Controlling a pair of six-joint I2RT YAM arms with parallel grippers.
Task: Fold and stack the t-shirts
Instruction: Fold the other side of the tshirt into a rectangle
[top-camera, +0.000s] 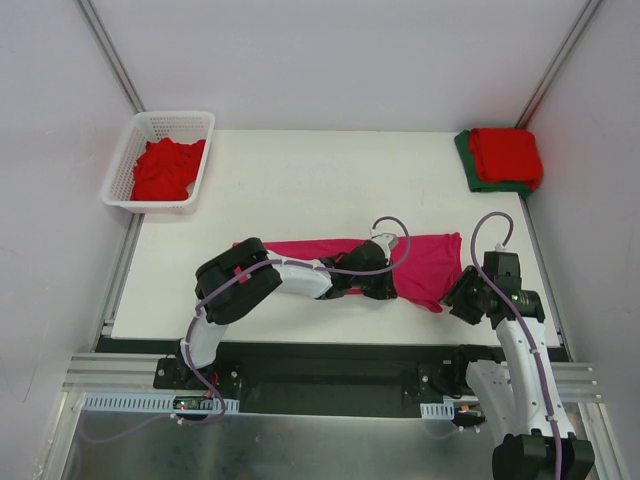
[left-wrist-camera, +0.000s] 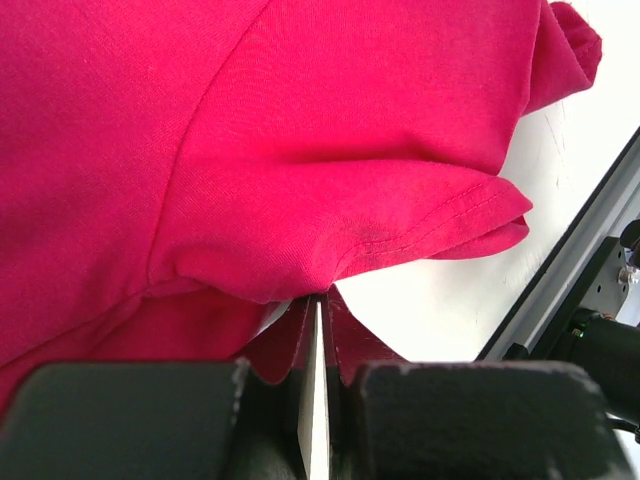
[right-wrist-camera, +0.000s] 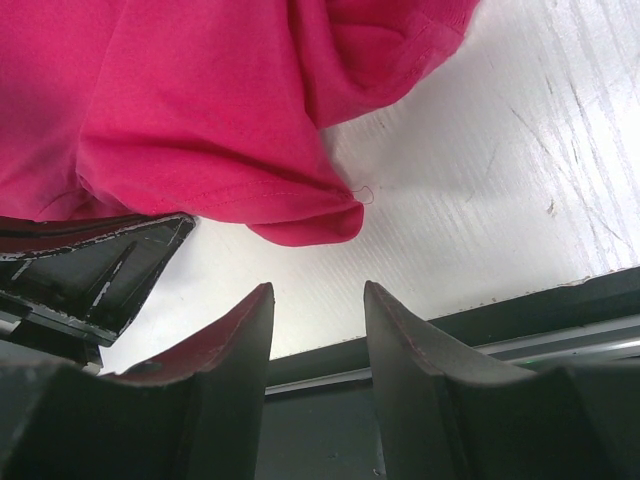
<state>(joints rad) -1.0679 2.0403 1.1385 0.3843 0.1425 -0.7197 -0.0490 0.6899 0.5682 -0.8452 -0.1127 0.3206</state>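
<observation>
Left end effector (left-wrist-camera: 315, 300) is clenched on the near hem of the magenta-pink cloth t-shirt (top-camera: 430, 262) mid-frame on the white worktop (top-camera: 300, 170). The right end effector (right-wrist-camera: 318, 292) gapes beside its right corner. Beyond, upper right, a folded red cloth t-shirt (top-camera: 505, 155) tops a dark green one (top-camera: 466, 160).

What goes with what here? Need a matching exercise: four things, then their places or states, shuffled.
Things:
1. pink shirt
2. crumpled red shirt
3. folded red shirt
4. right gripper

Places or states:
A. on the green shirt, far right corner
B. open, holding nothing
C. in the white basket, far left
D. spread out on the table, near side

Pairs: 1-D, 2-C, 3-A, 4-B.
</observation>
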